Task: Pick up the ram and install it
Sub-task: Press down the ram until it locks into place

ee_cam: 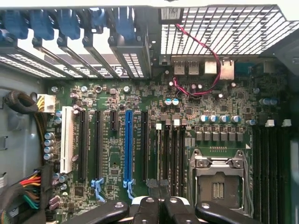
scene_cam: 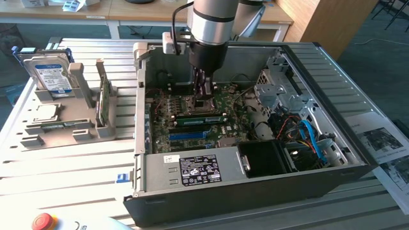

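My end effector point(scene_cam: 207, 98) is narrowed fully shut and empty, low inside the open computer case point(scene_cam: 332, 96) at the frame's centre, just above the motherboard point(ee_cam: 140, 140). The ram point(scene_cam: 103, 98) stands upright in the grey holder point(scene_cam: 76, 127) on the tabletop point(scene_cam: 64, 167), centre left.

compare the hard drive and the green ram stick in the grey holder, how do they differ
The hard drive is a thick silver block with a blue-white label; the ram stick is a thin green board. The hard drive shows its broad face, while the ram stick is seen nearly edge-on. The hard drive sits further to the exterior view's left; the ram stick is closer to the computer case. Both stand upright in the grey holder, outside the case.
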{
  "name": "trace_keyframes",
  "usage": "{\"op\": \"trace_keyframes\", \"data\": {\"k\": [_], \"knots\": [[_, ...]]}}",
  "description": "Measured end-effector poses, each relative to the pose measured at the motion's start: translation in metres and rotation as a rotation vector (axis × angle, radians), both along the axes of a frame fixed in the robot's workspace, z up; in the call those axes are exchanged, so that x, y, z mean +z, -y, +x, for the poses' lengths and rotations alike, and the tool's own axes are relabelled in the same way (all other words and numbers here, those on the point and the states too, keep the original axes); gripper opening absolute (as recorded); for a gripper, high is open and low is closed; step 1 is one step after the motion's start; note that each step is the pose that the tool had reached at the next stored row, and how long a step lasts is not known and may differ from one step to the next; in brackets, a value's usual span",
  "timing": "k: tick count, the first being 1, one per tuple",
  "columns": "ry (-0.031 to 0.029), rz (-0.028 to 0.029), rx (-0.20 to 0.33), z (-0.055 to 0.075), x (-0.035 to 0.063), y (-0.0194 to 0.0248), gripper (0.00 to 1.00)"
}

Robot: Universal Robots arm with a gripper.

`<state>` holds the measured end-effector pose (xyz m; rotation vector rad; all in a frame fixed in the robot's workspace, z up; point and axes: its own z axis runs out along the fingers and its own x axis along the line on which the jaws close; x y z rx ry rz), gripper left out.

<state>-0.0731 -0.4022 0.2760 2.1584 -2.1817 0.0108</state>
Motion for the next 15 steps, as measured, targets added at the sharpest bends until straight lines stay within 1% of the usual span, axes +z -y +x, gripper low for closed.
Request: {"op": "trace_keyframes", "data": {"k": [8, 15], "knots": [[0.0001, 0.0002, 0.0, 0.0, 0.0113, 0.0, 0.1], [0.0001, 0.0001, 0.0, 0.0, 0.0235, 0.0, 0.1]]}}
